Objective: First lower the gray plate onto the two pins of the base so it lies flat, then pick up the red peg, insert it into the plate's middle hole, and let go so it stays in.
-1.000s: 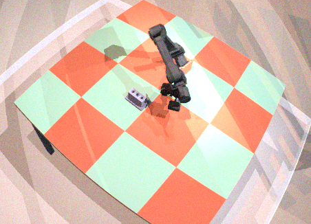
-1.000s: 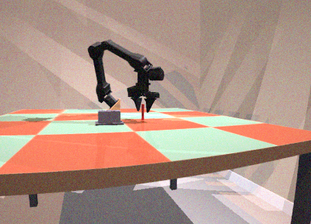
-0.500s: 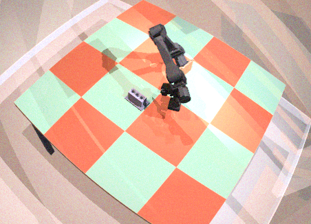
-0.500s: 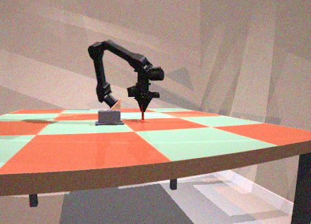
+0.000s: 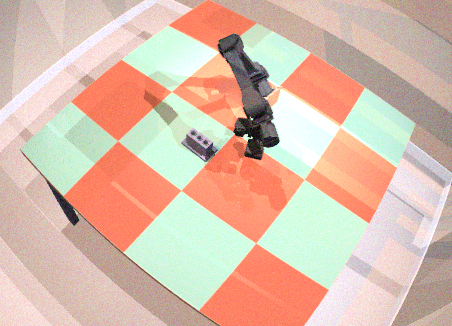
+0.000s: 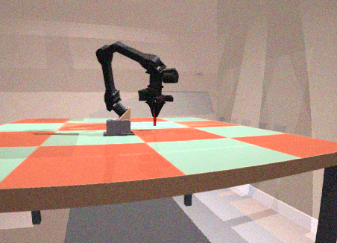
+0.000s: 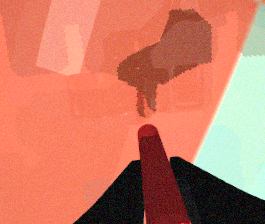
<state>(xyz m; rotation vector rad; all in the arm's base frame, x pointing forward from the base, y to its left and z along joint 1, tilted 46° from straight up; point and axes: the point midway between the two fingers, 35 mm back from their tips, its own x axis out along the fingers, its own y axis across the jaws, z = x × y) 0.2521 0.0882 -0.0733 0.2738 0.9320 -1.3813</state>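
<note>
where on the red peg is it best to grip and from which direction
Grip the red peg on its upper end, coming straight down from above. It stands upright on the table, a thin round rod, so its sides are free for the fingers and its lower end stays bare for the hole. The gripper is already shut on it that way, in the exterior and wrist views.

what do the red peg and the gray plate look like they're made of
The slim red cylindrical peg, clamped in the black gripper, looks like smooth matte plastic: flat colour, no glint. The gray three-holed plate on its base looks like dull plastic or painted metal; its even gray leaves that open.
</note>
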